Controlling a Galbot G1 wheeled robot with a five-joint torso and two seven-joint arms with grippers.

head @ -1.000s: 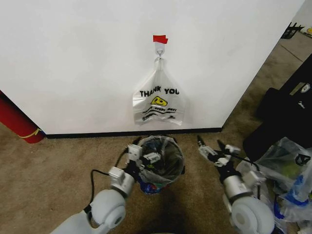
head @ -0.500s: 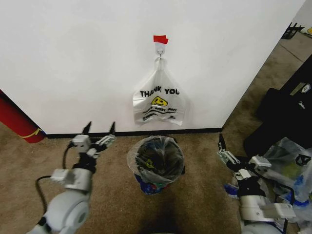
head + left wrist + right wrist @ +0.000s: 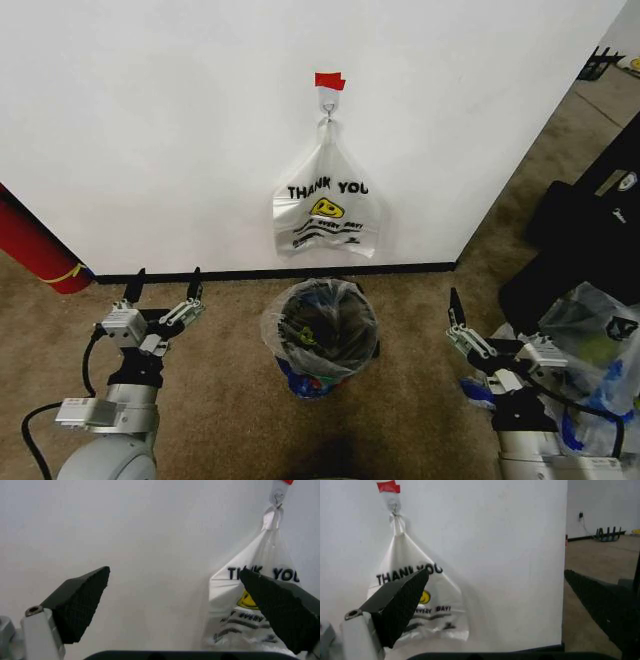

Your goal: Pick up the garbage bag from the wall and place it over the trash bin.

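- The garbage bag [image 3: 322, 318] lines the trash bin [image 3: 325, 372], which stands on the carpet below a white "THANK YOU" bag [image 3: 325, 205].
- That bag hangs from a hook [image 3: 327, 102] on the wall [image 3: 150, 130], under a red tape strip [image 3: 328, 80].
- Left hand [image 3: 163, 292], at 9 o'clock of the bin, well apart: fingers spread, empty.
- Right hand [image 3: 478, 325], at 3 o'clock of the bin: fingers spread, empty.

Glossy plastic garbage bag [image 3: 322, 322]; wire-mesh trash bin [image 3: 372, 352].
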